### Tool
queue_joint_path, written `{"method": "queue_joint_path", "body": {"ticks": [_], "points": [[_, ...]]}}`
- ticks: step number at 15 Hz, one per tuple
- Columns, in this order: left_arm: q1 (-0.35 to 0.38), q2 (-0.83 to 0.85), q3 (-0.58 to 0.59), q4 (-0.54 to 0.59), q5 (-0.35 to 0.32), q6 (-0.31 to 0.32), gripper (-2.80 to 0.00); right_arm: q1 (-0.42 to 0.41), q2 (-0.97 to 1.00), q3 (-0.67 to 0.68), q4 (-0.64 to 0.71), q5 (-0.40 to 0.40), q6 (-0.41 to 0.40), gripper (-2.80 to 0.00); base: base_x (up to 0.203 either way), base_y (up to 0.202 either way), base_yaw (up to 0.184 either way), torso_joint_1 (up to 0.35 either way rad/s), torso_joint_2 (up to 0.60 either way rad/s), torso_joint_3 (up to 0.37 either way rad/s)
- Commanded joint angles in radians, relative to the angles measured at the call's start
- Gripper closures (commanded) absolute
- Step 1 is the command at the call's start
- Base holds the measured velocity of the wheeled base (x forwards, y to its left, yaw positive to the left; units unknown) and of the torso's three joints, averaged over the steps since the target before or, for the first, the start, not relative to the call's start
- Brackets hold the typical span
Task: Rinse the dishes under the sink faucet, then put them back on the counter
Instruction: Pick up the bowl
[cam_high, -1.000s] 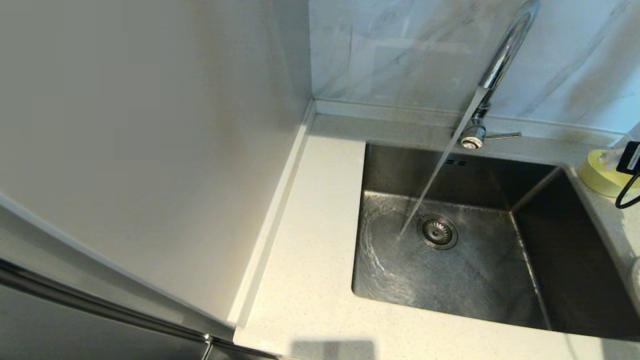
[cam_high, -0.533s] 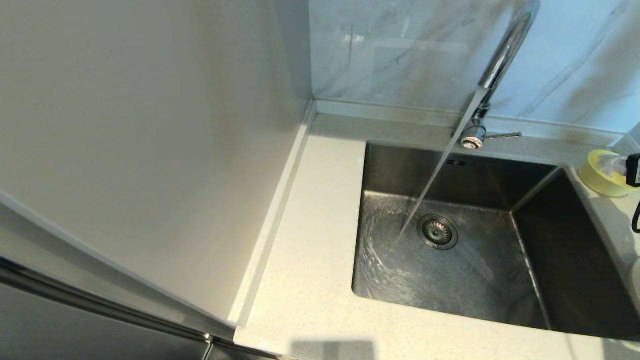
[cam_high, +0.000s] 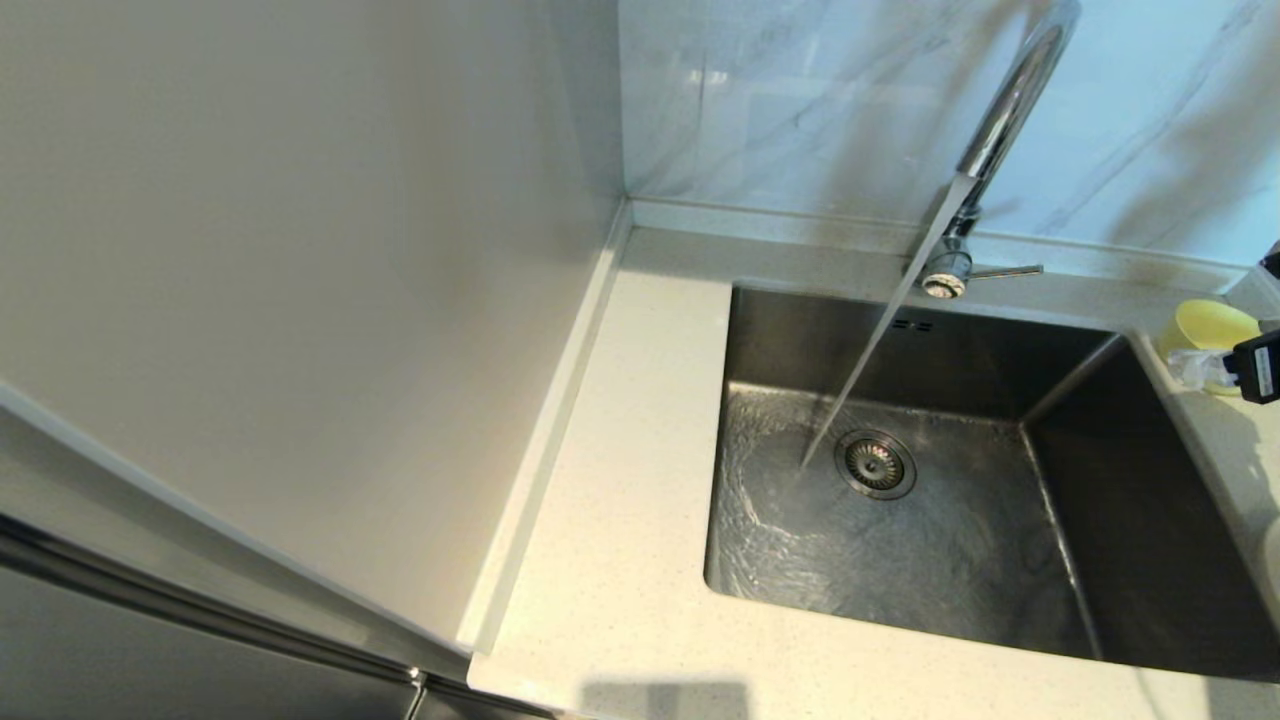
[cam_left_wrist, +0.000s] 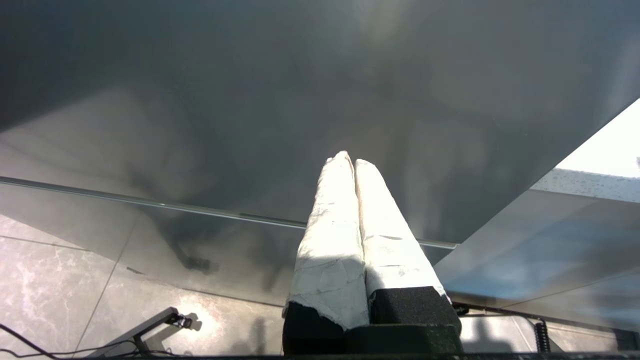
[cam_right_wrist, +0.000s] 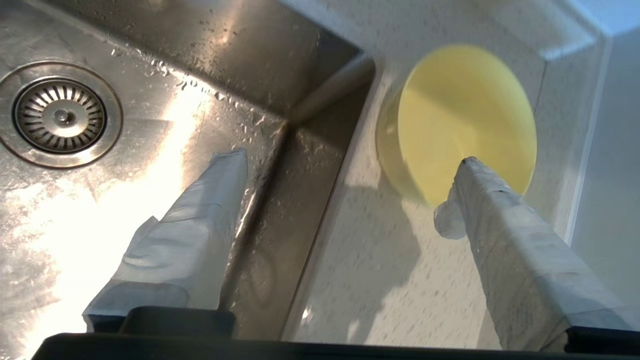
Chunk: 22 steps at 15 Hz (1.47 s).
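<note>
The yellow bowl (cam_right_wrist: 465, 120) sits on the counter (cam_high: 620, 480) strip between the sink (cam_high: 1130, 520) rim and the raised back edge. The right claw (cam_right_wrist: 350, 162), a second ago over the bowl, now hangs released above the sink edge. The left claw (cam_left_wrist: 350, 162) is parked, clenched.

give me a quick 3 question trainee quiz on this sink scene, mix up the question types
1. True or false: water is running from the sink faucet into the sink.
2. Multiple choice: where does the yellow bowl sit? A) in the basin B) on the counter beside the sink's corner C) between the right hand's fingers
3. Fill in: the right hand is ____, its fingers apart; the left hand is parked away from the sink, fingers pressed together.

Key: 1 true; 2 B; 3 open
</note>
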Motion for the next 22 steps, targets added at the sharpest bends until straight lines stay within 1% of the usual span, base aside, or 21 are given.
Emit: {"method": "queue_joint_path", "body": {"ticks": [1,3,4,7,9,16,17,22], "points": [[0.0,0.0,0.0,0.0,0.0,-0.001,0.0,0.0,0.071,-0.078,0.011,0.004,-0.014,-2.8,0.0,0.0,0.0,0.0,0.0,0.0],[0.0,0.0,0.0,0.0,0.0,0.0,0.0,-0.001,0.14,-0.14,0.018,0.003,-0.054,-2.8,0.0,0.0,0.0,0.0,0.0,0.0],[0.0,0.0,0.0,0.0,0.0,-0.001,0.0,-0.001,0.161,-0.155,0.019,-0.002,-0.059,-2.8,0.0,0.0,0.0,0.0,0.0,0.0],[0.0,0.0,0.0,0.0,0.0,-0.001,0.0,-0.001,0.225,-0.24,0.019,-0.029,-0.062,-2.8,0.0,0.0,0.0,0.0,0.0,0.0],[0.0,0.0,-0.001,0.0,0.0,-0.001,0.0,-0.001,0.28,-0.293,0.019,-0.062,-0.062,-2.8,0.0,0.0,0.0,0.0,0.0,0.0],[0.0,0.0,0.0,0.0,0.0,-0.001,0.0,-0.002,0.366,-0.387,0.019,-0.112,-0.062,-2.8,0.0,0.0,0.0,0.0,0.0,0.0],[0.0,0.0,0.0,0.0,0.0,-0.001,0.0,-0.002,0.376,-0.403,0.019,-0.116,-0.061,0.0,0.0,0.0,0.0,0.0,0.0,0.0],[0.0,0.0,0.0,0.0,0.0,-0.001,0.0,-0.011,0.35,-0.399,0.015,-0.11,-0.058,0.0,0.0,0.0,0.0,0.0,0.0,0.0]]}}
